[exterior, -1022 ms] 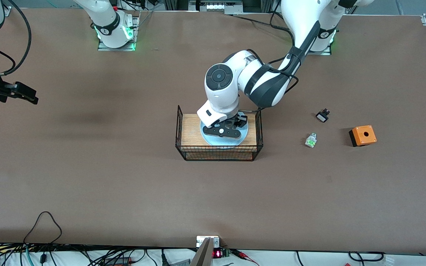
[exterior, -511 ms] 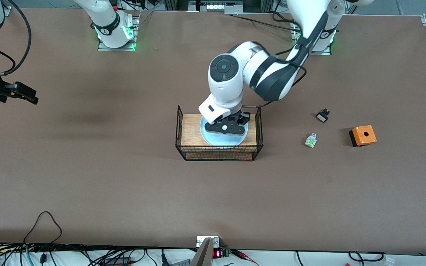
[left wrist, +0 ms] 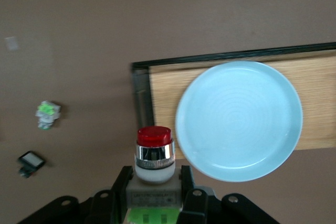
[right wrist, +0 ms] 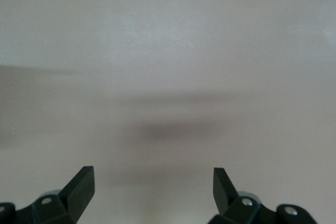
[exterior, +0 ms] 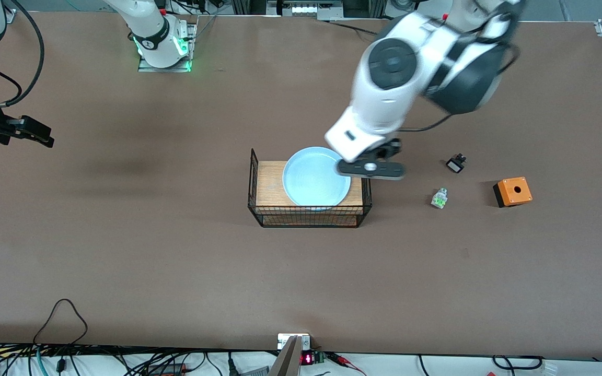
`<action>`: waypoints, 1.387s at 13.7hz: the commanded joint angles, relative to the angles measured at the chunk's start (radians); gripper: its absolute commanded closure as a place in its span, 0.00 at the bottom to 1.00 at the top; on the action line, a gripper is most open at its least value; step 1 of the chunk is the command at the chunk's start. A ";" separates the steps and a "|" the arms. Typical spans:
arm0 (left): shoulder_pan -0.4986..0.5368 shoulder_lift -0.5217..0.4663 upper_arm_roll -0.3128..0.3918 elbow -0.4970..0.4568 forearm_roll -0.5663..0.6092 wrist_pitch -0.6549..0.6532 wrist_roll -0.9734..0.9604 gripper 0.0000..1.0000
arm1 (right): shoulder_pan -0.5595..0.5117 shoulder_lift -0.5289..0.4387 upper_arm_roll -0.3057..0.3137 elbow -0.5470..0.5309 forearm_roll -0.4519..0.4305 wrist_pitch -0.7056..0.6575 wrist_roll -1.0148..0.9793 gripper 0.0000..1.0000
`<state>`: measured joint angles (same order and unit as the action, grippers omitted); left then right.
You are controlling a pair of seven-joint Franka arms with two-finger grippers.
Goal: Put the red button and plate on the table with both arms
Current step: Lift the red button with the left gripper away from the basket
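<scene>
Clamped between the jaws of the left gripper (left wrist: 155, 195) is the red button (left wrist: 154, 153), its red cap pointing away from the wrist. That gripper (exterior: 371, 168) hangs over the wire basket's (exterior: 365, 177) end toward the left arm's side. The light-blue plate (exterior: 315, 176) lies flat on the basket's wooden top, apart from the button. On the table (exterior: 175, 250), toward the left arm's end, lie a small clear part with green (exterior: 439, 198), a little black part (exterior: 455, 164) and an orange box (exterior: 513, 191). Over bare table at its own end, the right gripper (right wrist: 152, 184) waits with its fingers spread wide.
</scene>
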<state>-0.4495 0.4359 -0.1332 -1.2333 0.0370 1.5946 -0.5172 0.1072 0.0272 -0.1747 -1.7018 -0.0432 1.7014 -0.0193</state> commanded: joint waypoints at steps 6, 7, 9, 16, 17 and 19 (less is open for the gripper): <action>0.159 -0.019 -0.005 0.196 -0.066 -0.292 0.077 0.62 | -0.003 -0.004 0.003 0.007 -0.011 -0.006 -0.004 0.00; 0.178 -0.029 -0.002 0.196 -0.062 -0.318 0.120 0.62 | -0.003 -0.004 0.003 0.007 -0.011 -0.006 -0.004 0.00; 0.222 -0.061 0.004 0.207 -0.055 -0.366 0.160 0.62 | -0.003 -0.004 0.003 0.007 -0.011 -0.008 -0.004 0.00; 0.391 -0.095 0.049 0.207 -0.058 -0.383 0.482 0.63 | 0.000 -0.004 0.003 0.007 -0.009 -0.006 -0.004 0.00; 0.416 -0.094 0.052 0.187 -0.057 -0.360 0.523 0.63 | 0.000 -0.004 0.003 0.007 -0.007 -0.006 -0.004 0.00; 0.425 -0.130 0.053 0.080 -0.052 -0.256 0.592 0.65 | 0.000 -0.004 0.004 0.007 -0.006 -0.006 -0.004 0.00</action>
<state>-0.0335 0.3476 -0.0799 -1.0512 -0.0042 1.2578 0.0133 0.1078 0.0271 -0.1744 -1.7017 -0.0432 1.7014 -0.0193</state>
